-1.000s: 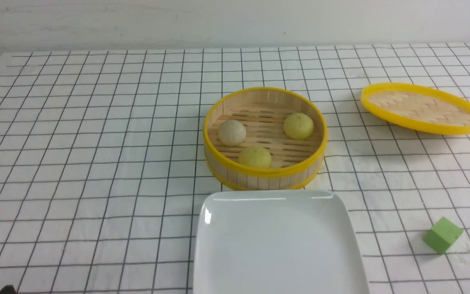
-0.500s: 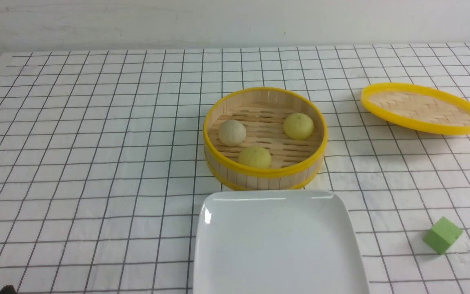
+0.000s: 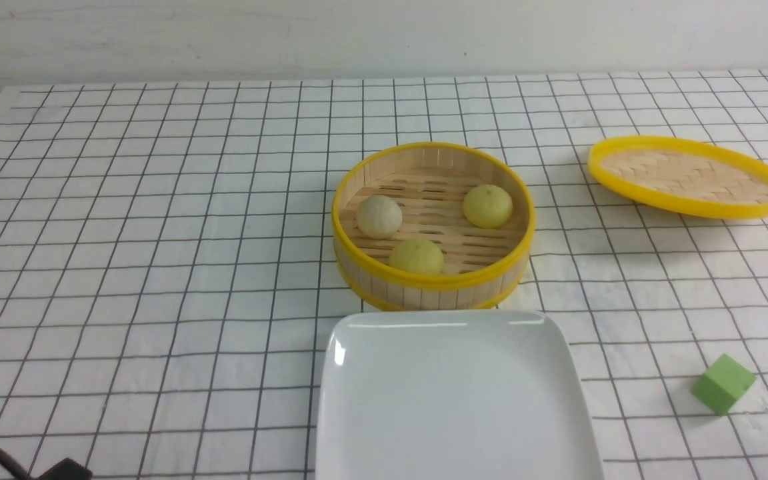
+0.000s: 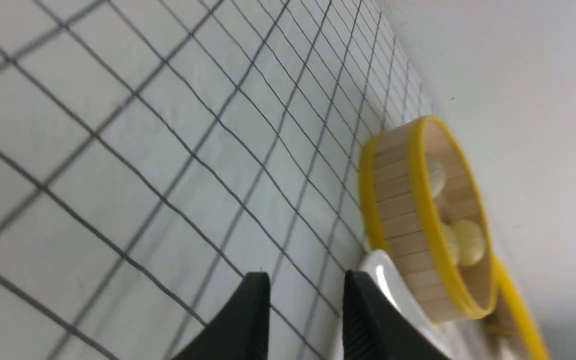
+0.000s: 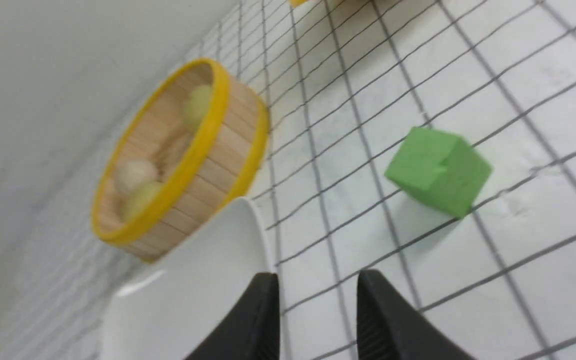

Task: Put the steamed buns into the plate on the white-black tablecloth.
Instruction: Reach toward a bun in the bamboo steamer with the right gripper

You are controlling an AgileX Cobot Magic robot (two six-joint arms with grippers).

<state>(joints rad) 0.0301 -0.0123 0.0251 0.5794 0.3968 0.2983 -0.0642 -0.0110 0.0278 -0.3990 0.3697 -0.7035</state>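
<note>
Three steamed buns are sitting inside a round bamboo basket [image 3: 432, 293] in the middle of the tabletop: an off-white one [image 3: 379, 216] on the left, a yellow-green one [image 3: 487, 205] toward the back right, and another yellow-green one [image 3: 417, 256] against the near wall. The basket's yellow-rimmed wall is ringing all three and standing between them and the plate [image 3: 451, 400]. The plate is lying on the tablecloth [image 3: 157, 267] directly in front of the basket, its far edge just beside the basket's base; whether they are touching cannot be told.

The basket's lid [image 3: 691, 175] is resting weave-side up far off to the right, well apart from the basket. A green cube [image 3: 723, 384] is sitting on the cloth to the right of the plate, apart from it.

The left tool [image 4: 305, 280] is hanging low over the cloth by the plate's left corner, fingers standing apart around bare cloth. The right tool [image 5: 316, 280] is hovering at the plate's right edge near the cube, fingers likewise apart.
</note>
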